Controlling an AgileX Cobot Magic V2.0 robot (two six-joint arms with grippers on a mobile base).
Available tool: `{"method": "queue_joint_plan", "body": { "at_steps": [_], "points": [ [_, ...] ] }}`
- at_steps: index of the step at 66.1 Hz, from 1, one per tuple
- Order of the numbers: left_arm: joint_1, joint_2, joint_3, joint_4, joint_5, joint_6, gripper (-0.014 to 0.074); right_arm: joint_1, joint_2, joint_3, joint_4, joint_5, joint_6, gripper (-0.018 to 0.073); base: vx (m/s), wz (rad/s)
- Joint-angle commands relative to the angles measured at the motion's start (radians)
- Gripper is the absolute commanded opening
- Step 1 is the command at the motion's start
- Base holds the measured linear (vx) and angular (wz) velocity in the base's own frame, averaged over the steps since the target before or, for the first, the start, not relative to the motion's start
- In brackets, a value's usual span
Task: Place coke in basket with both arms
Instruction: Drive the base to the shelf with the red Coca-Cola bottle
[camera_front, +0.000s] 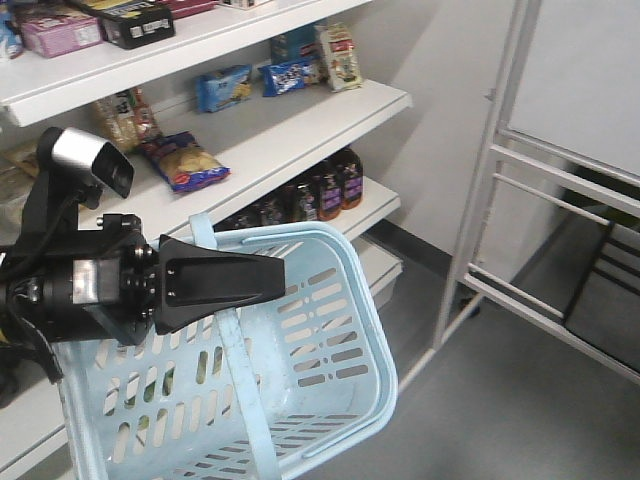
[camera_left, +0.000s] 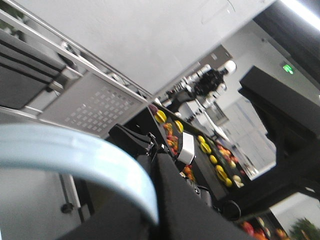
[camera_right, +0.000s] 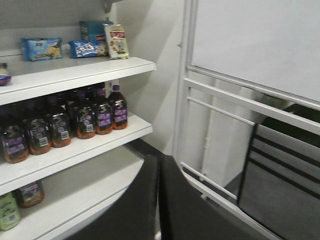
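Left gripper (camera_front: 284, 273) clamped on basket (camera_front: 345, 335) handle, basket tilted before shelf (camera_front: 290, 135); right gripper (camera_right: 159, 200) closed, near shelf.

No legible text on snack packets (camera_front: 223, 87), bottle labels (camera_right: 104, 119) or green sign (camera_left: 288, 69).

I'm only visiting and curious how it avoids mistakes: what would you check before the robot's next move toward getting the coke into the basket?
1. Basket held: left gripper looks clamped on the handle of the basket. Ok.
2. Basket attitude: it hangs tilted, one corner low. Not ok.
3. Coke located: no red bottle in any view; the shelf shows dark bottles with purple labels and a pale green one. Not ok.
4. Right gripper ready: shut and empty; it must open first. Not ok.
5. Room in basket: floor partly hidden. Cannot tell.
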Motion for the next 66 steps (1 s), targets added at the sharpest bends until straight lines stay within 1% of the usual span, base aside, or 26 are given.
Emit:
{"method": "queue_joint_plan", "body": {
  "at_steps": [1, 47, 66],
  "points": [
    [-0.004, -0.032, -0.029, -0.092, -0.196, 0.005, -0.0006, -0.004, -0.019, 0.010, -0.010, -0.075, -0.008, -0.0005, 0.13, 0.55],
    [-0.004, -0.032, -0.029, -0.092, -0.196, 0.005, -0.0006, -0.004, -0.019, 0.010, -0.010, -0.075, -0.008, -0.0005, 0.12, 0.59],
    [-0.004, -0.032, -0.029, -0.092, -0.196, 0.005, -0.0006, -0.004, -0.019, 0.010, -0.010, -0.075, -0.008, -0.0005, 0.07, 0.45]
  ]
}}
